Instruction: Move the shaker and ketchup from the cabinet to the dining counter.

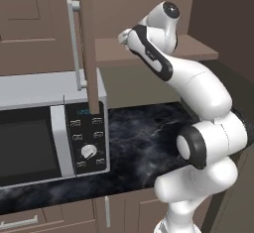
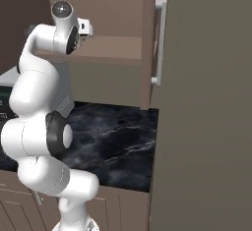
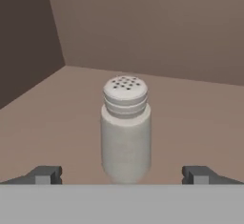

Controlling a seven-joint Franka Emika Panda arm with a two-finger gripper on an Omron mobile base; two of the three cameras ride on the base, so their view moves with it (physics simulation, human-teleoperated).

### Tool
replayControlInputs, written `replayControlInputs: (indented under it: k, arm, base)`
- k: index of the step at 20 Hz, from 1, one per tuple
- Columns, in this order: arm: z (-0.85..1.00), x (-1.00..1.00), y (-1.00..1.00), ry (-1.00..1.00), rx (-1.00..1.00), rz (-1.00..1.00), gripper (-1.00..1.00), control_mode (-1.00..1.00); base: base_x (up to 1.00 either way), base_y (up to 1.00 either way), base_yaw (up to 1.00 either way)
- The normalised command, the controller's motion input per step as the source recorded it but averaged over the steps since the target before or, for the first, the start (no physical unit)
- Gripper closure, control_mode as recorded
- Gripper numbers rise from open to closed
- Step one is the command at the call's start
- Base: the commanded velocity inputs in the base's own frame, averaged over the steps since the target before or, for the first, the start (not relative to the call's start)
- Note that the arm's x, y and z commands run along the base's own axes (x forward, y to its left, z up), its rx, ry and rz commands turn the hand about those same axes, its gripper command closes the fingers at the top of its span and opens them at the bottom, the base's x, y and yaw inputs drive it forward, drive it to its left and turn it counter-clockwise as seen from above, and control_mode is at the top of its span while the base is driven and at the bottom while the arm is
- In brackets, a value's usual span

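In the hand view the shaker (image 3: 126,132) stands upright on the brown cabinet shelf (image 3: 200,123), a pale cylinder with a ridged, perforated cap. It sits midway between my two dark fingertips (image 3: 45,173), which are spread wide on either side without touching it. My gripper (image 3: 123,174) is open. In the base views my hand (image 2: 84,27) reaches into the open cabinet (image 1: 198,51) above the worktop, and the arm hides the fingers. The cabinet door (image 1: 87,43) stands open edge-on with its silver bar handle. The ketchup and the dining counter are out of view.
A silver microwave (image 1: 49,133) sits on the black marble worktop (image 1: 144,138) under the cabinet, left of the arm. A tall grey-brown panel (image 2: 206,102) rises on the right beside another open door (image 2: 150,43). Lower drawer units (image 1: 49,219) run beneath the worktop.
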Motion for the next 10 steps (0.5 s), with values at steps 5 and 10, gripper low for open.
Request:
replayControlInputs:
  k: [5,10]
  arm:
    - [0.00,0.32,0.14,0.00,0.00,0.00,-1.00,-1.00]
    - [-0.04,0.24,0.20,0.00,0.00,0.00,-1.00,-1.00]
  base:
    - [0.00,0.00,0.00]
    - [0.00,0.00,0.00]
